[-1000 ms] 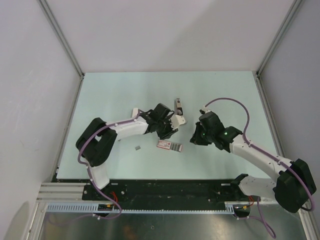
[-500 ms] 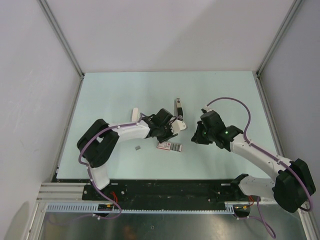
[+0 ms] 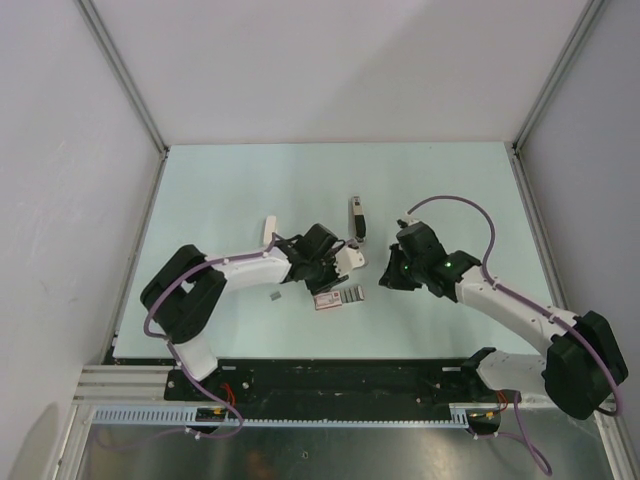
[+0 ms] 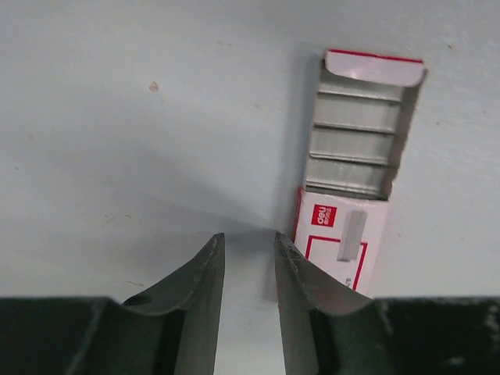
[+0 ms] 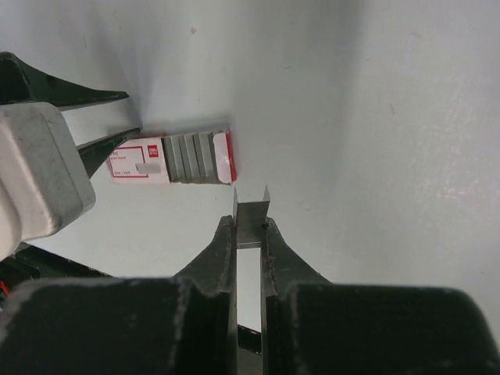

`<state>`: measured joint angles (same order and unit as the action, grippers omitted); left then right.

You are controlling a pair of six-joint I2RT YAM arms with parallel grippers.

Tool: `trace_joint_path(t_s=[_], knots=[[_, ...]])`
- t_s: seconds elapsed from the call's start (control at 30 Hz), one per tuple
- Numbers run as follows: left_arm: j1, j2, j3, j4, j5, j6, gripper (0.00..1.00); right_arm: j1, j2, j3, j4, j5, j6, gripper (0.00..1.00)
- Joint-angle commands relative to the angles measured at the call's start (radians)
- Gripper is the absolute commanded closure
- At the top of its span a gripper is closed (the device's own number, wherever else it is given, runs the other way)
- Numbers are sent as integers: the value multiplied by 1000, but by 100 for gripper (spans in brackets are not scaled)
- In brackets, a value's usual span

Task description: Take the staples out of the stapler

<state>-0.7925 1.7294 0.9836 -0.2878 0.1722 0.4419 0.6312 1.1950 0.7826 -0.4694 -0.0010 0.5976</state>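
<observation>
While the right claw (image 5: 250, 232) clamps a staple strip (image 5: 251, 217), legs outward, near the box (image 5: 172, 158), the stapler (image 3: 356, 218) points lengthwise away from it; left claw (image 4: 246, 248) slightly apart.

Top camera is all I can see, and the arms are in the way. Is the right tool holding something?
Observer: Yes. The right wrist view shows the right tool pinching a short grey strip of staples between its fingertips.
Operator: Has the left tool got some too?
Observer: No. In the left wrist view the left tool holds nothing; its jaws stand a little apart over the bare table, just beside the staple box.
Operator: Is that little box shut?
Observer: No. Its tray is slid out, and several spare strips lie side by side in it.
</observation>
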Motion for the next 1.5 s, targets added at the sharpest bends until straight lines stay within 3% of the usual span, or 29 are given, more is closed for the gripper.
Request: trace_joint_path(t_s=[0.0, 0.23, 0.43, 0.67, 1.2, 1.47], knots=[[-2, -70, -14, -25, 64, -35, 64, 36, 39, 0, 38, -16, -18, 100], [45, -105, 61, -62, 58, -52, 57, 128, 145, 51, 15, -4, -43, 100], [215, -174, 200, -137, 166, -109, 43, 219, 299, 152, -29, 41, -66, 100], [382, -274, 182, -167, 295, -129, 40, 271, 449, 270, -87, 64, -89, 100], [413, -321, 89, -166, 369, -114, 42, 298, 570, 379, -156, 62, -106, 100], [423, -334, 77, -165, 373, -107, 42, 300, 593, 415, -172, 65, -117, 91]])
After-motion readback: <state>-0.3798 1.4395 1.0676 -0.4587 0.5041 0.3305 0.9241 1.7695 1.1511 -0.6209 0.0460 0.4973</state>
